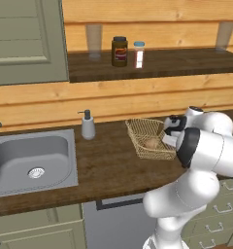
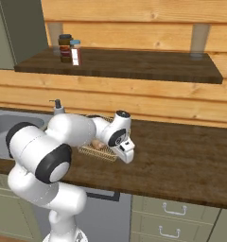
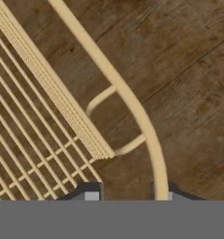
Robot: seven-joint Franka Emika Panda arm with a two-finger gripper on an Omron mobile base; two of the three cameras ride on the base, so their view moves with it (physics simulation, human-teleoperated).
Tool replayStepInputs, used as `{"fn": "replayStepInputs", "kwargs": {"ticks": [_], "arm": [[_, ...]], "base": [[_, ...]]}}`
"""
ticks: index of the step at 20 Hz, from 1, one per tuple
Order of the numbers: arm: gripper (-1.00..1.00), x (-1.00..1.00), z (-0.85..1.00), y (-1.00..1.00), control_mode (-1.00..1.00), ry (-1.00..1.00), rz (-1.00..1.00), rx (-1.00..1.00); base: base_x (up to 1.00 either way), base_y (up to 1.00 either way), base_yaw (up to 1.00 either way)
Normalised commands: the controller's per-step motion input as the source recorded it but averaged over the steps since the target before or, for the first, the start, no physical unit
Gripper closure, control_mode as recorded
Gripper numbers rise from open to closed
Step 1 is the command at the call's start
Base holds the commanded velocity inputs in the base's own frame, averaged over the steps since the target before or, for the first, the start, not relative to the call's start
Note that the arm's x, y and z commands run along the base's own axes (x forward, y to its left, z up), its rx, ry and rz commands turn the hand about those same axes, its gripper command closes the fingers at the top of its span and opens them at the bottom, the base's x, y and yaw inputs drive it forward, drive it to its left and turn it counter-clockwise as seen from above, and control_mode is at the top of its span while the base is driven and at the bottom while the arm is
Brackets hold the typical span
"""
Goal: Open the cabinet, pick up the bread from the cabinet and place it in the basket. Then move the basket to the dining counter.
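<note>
The golden wire basket (image 1: 140,127) stands on the wooden worktop to the right of the sink, with the small tan bread (image 1: 151,143) lying inside it. In the right base view the basket (image 2: 99,152) and the bread (image 2: 97,144) peek out behind my forearm. My gripper (image 1: 168,141) reaches down onto the basket's right side. In the hand view the gripper (image 3: 131,196) straddles the thick rim (image 3: 132,109) and the mesh wall (image 3: 44,79), its fingers still apart. The cabinet door (image 1: 26,41) is shut at upper left. The dining counter is out of view.
A soap dispenser (image 1: 87,125) stands between the steel sink (image 1: 33,160) and the basket. On the open shelf (image 1: 152,65) sit a dark jar (image 1: 120,51), a small shaker (image 1: 139,54) and glasses. Drawers (image 2: 167,222) lie below the worktop's front edge.
</note>
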Motion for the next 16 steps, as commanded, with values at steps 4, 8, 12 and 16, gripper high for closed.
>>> {"fn": "replayStepInputs", "kwargs": {"ticks": [4, 8, 12, 16], "arm": [[1.0, -0.08, 0.09, 0.27, -1.0, -0.01, -0.1, -0.01], [1.0, -0.26, 0.65, 0.48, -1.0, -0.1, -0.09, -0.04], [1.0, -0.38, 0.7, 0.44, -1.0, -0.05, -0.11, -0.09], [1.0, -0.33, 0.7, 0.21, -1.0, 0.01, -0.1, -0.21]], "base": [[0.0, 0.0, 0.0], [0.0, 0.0, 0.0], [0.0, 0.0, 0.0], [0.0, 0.0, 0.0]]}}
